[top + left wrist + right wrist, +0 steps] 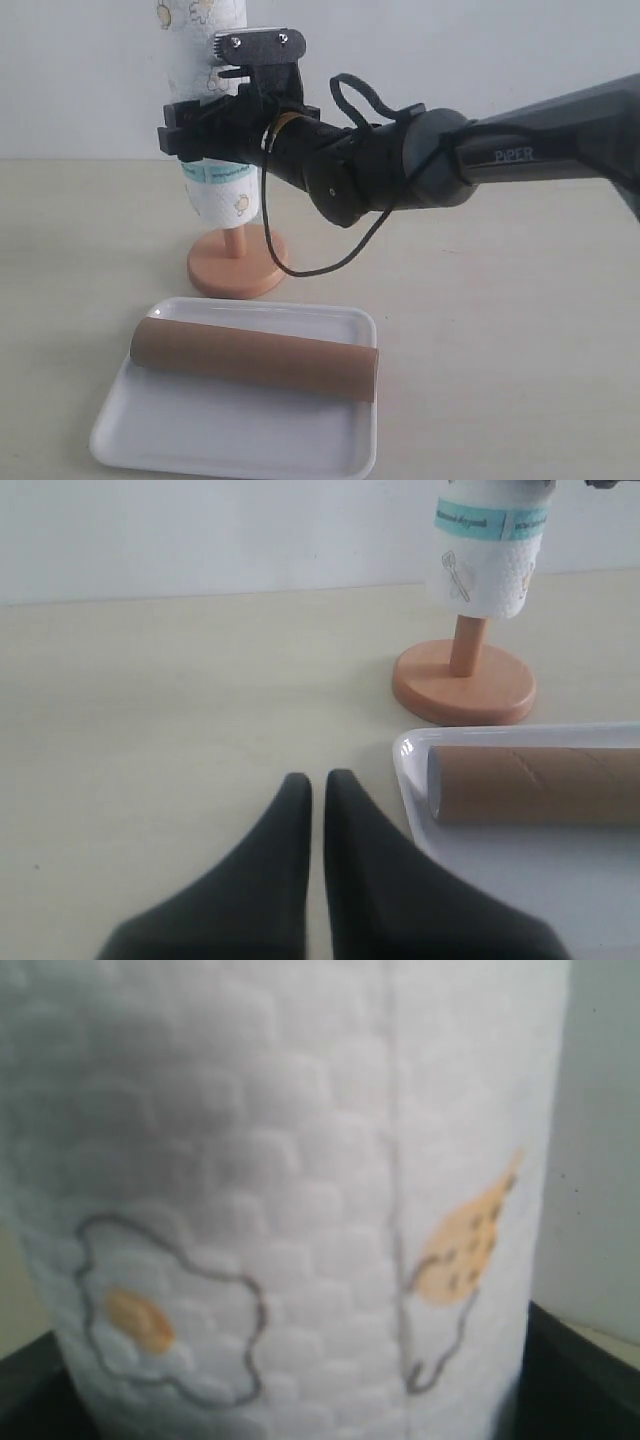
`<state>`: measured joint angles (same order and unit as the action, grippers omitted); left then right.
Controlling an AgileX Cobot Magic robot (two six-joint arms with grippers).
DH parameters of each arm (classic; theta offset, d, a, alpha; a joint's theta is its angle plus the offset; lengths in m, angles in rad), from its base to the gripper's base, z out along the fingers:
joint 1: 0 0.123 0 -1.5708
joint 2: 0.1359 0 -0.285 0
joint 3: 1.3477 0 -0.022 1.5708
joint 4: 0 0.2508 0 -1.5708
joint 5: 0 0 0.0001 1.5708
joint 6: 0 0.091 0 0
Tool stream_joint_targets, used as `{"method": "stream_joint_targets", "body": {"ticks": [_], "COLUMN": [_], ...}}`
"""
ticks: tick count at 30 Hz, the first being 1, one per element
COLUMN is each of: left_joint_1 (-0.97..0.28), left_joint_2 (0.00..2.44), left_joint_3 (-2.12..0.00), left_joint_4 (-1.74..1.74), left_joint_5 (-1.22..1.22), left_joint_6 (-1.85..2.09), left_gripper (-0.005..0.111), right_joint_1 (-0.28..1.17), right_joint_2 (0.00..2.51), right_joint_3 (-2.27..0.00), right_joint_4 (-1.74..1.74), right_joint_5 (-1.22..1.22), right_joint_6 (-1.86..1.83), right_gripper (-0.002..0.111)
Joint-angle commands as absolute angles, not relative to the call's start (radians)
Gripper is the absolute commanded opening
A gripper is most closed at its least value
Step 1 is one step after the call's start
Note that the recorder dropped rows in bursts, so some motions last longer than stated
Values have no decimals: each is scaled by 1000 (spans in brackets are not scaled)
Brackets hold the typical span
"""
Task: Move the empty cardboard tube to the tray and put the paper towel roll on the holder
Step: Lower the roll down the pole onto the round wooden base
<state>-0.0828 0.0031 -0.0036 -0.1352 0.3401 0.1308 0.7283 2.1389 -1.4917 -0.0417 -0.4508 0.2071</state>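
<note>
The brown cardboard tube (pixel 255 358) lies on its side in the white tray (pixel 200 440) at the front; both also show in the left wrist view, tube (pixel 540 785) and tray (pixel 520 880). The paper towel roll (pixel 220 195) stands upright, threaded partway down the wooden holder's rod (pixel 236 243), its lower end well above the round base (pixel 237 272). My right gripper (pixel 215 135) is around the roll, which fills the right wrist view (pixel 290 1200). My left gripper (pixel 317 780) is shut and empty over bare table beside the tray.
The light table top (pixel 500 330) spreads to the right and left of the tray. A pale wall (pixel 450 50) stands behind. The right arm (pixel 450 160) reaches in from the right, with a loose black cable (pixel 330 262) hanging near the holder.
</note>
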Motion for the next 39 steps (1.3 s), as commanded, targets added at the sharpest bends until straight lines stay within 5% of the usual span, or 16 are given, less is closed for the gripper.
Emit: {"method": "stream_joint_targets", "body": {"ticks": [1,22,25,32,39], "left_joint_1": [-80,-80,-80,-80,-80], "left_joint_2": [0,0,0,0,0], "left_joint_3": [0,0,0,0,0], "left_joint_4": [-138,-138,-138,-138,-138], "left_joint_5": [337,337,337,337,337], "left_joint_6": [132,132,132,132,132], "left_gripper": [4,4,4,4,4], "right_joint_1": [730,730,730,730,730], "right_joint_2": [2161,2269,2270,2268,2265], "right_joint_3": [-1476,-1476,-1476,-1476,-1476], "right_joint_4": [-41,-50,-50,-50,-45], "right_joint_5": [-517,-480,-474,-480,-478], "right_joint_6": [204,225,225,227,230], "right_gripper": [0,1,17,103,105]}}
